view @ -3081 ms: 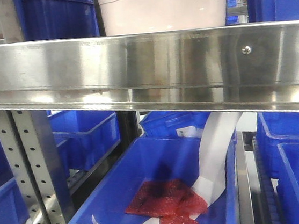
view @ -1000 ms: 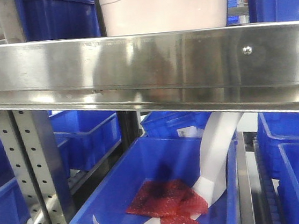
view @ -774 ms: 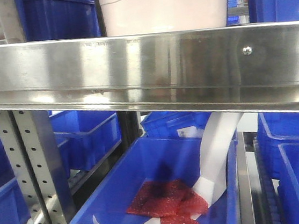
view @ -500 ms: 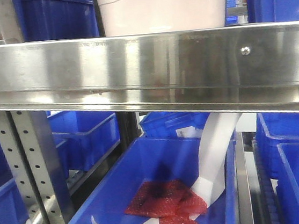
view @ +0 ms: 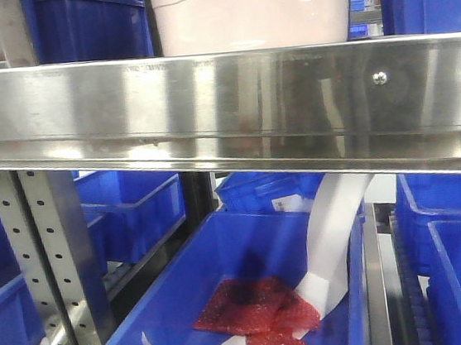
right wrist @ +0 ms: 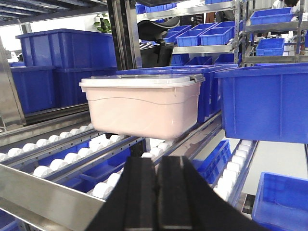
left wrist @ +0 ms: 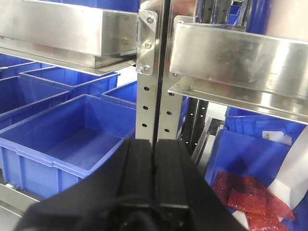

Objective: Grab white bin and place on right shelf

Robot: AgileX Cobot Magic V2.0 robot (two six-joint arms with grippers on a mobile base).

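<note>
The white bin point(right wrist: 144, 108), pale pink with a white lid, rests on the white rollers of the right shelf point(right wrist: 43, 192), beyond my right gripper point(right wrist: 156, 161). That gripper is shut and empty, a short way back from the bin. In the front view the white bin point(view: 254, 11) shows above the right shelf's shiny front rail point(view: 222, 98). My left gripper point(left wrist: 155, 144) is shut on nothing, lower down, facing a perforated upright point(left wrist: 147, 96) beside the shelf rail point(left wrist: 240, 57).
Large blue bins point(right wrist: 264, 101) flank the white bin on the shelf. Below the rail a blue bin point(view: 254, 303) holds red packets point(view: 255, 311) and a white paper strip point(view: 333, 227). An empty blue bin point(left wrist: 72, 139) sits lower left.
Only a slight wobble of the view; the white bin stays in the same place on the shelf.
</note>
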